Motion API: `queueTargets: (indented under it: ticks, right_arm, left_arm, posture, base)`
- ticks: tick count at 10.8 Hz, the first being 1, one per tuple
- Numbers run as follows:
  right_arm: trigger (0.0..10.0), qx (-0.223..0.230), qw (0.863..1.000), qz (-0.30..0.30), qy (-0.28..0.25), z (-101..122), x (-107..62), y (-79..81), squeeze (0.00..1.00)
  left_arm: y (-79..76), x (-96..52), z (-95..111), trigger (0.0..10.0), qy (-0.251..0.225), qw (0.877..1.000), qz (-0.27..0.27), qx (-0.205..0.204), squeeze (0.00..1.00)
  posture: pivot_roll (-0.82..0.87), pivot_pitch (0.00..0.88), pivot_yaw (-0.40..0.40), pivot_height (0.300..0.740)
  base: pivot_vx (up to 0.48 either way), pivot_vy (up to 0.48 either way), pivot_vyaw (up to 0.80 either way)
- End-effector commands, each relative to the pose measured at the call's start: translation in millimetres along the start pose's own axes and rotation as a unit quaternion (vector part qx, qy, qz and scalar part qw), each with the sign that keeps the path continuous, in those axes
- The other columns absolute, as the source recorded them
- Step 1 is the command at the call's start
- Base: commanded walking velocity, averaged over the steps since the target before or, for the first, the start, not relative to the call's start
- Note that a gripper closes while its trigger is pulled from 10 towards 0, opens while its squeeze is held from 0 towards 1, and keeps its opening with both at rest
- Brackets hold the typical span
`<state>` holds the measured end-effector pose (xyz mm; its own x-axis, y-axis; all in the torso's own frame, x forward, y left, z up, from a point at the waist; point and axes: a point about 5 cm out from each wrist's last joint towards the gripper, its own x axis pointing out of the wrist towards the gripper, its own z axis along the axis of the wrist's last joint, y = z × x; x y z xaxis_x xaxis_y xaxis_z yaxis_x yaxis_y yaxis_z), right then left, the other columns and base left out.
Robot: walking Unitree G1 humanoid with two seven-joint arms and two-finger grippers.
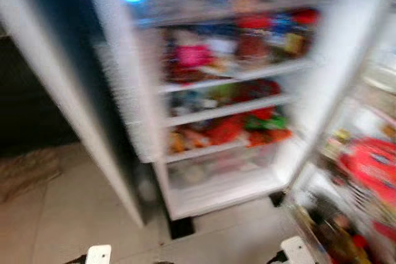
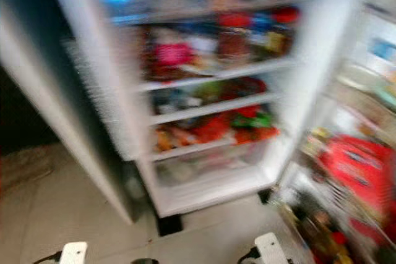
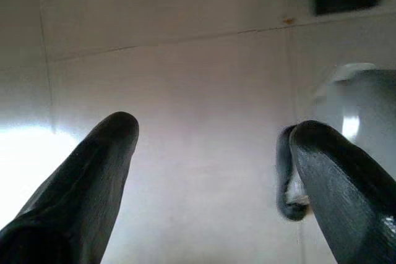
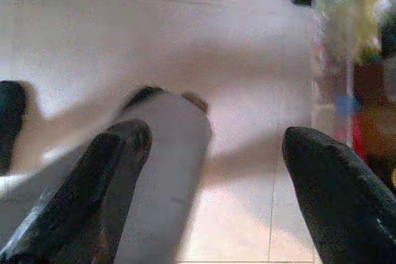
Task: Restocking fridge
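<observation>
No readable text anywhere; all blurred by motion. Pale smears of print on the red package (image 2: 359,168) in the fridge door (image 1: 346,171), illegible. Same for labels on the shelved goods (image 1: 229,128).

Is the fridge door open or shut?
Open. The fridge shows its stocked shelves, and the door is swung out to the robot's right, its racks full.
</observation>
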<state>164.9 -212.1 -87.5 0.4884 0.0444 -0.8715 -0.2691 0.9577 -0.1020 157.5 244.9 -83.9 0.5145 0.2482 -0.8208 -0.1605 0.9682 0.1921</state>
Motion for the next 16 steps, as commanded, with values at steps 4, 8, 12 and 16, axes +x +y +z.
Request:
queueTargets:
  ticks: [4,8,12,16]
  right_arm:
    - [10.0,0.007,1.000,0.007,0.019,-8,-0.1,5.1,0.00]
    - [10.0,0.026,1.000,0.009,0.010,-8,0.0,6.6,0.00]
    - [10.0,0.025,1.000,-0.003,0.016,-8,0.0,5.1,0.00]
    - [10.0,0.024,1.000,-0.016,0.010,2,0.5,-3.7,0.00]
  left_arm:
    - [1.6,-1.3,-9,10.0,0.017,1.000,-0.001,0.004,0.00]
    - [-1.7,-1.0,-8,10.0,0.017,1.000,-0.004,0.011,0.00]
    - [-4.3,-0.2,-2,10.0,0.006,1.000,-0.010,0.012,0.00]
    - [-11.7,2.0,12,10.0,-0.013,1.000,-0.012,0.006,0.00]
  posture:
    - [-0.06,0.000,0.036,0.641]
    - [-0.06,0.000,0.043,0.646]
    - [-0.06,0.000,0.043,0.726]
    - [-0.10,0.000,0.024,0.740]
  base:
    - [0.000,0.337,0.34]
    - [0.000,0.136,0.00]
    - [0.000,0.000,0.00]
    - [0.000,0.000,0.00]
